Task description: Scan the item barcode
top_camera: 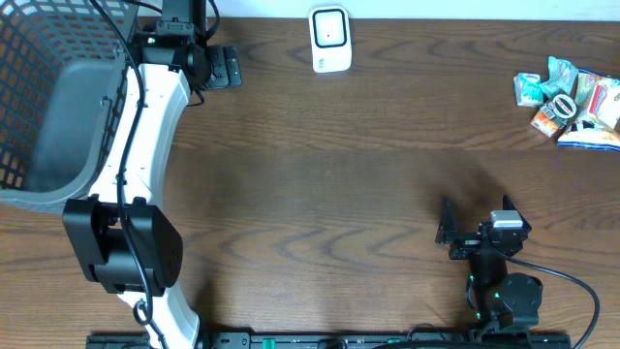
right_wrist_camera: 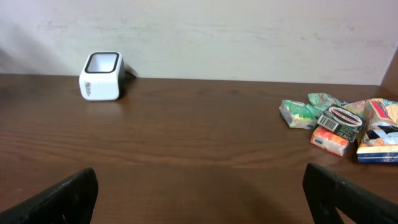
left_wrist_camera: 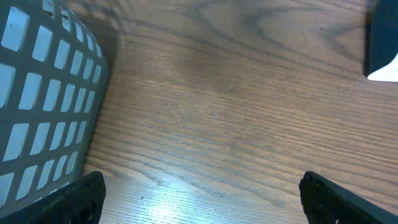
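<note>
Basket [top_camera: 39, 116] at far left of table [top_camera: 339, 165]. Left gripper [left_wrist_camera: 200, 198] just right of basket, near far edge, jaws spread wide, nothing between them. Scanner [top_camera: 329, 39] upright at far edge, middle; dark-and-white corner in left wrist view possibly same scanner. Right gripper [right_wrist_camera: 199, 196] raised above table, about midway between front and far edges, right of centre, jaws released, empty. Packets [top_camera: 572, 102] piled far right, well apart from both grippers.

On the desk [top_camera: 339, 174], the basket [top_camera: 39, 116] stands at the far left edge, the scanner [top_camera: 329, 39] sits at the back middle, and the packets [top_camera: 572, 102] lie heaped at the back right, well apart from both.
</note>
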